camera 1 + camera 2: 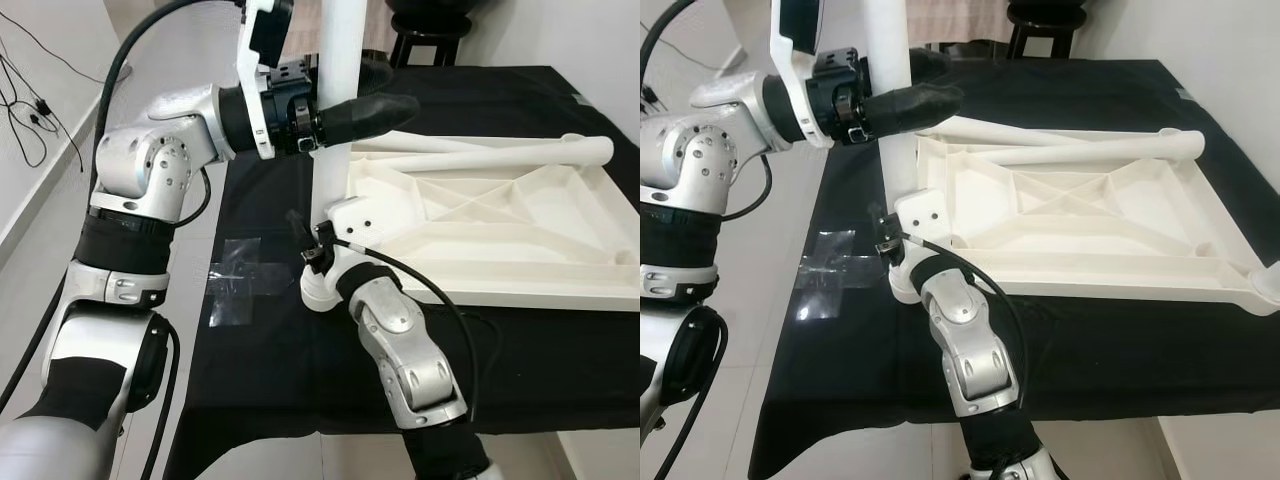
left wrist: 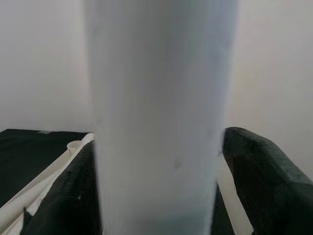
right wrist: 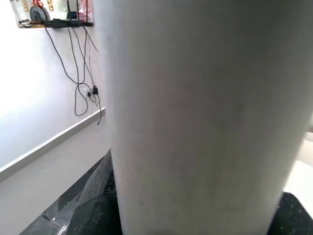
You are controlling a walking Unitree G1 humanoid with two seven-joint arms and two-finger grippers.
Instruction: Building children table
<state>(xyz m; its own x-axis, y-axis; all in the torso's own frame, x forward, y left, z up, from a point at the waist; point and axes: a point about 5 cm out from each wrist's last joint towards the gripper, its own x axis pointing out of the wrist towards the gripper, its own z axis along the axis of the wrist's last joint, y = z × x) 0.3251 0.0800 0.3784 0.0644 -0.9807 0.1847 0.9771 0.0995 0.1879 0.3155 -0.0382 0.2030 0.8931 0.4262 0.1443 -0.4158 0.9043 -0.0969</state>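
Note:
A white children's table top lies upside down on a black cloth. At its near left corner a white leg stands upright. High on this leg my left gripper is shut, one black finger on each side. Low on the same leg, near the corner socket, my right gripper holds it; dark pads press its sides in the right wrist view. Two more white legs lie across the far side of the table top.
A patch of clear tape is stuck to the cloth left of the corner. A black stool stands behind the table. Pale floor tiles and wall cables lie to the left. The cloth's front edge is close.

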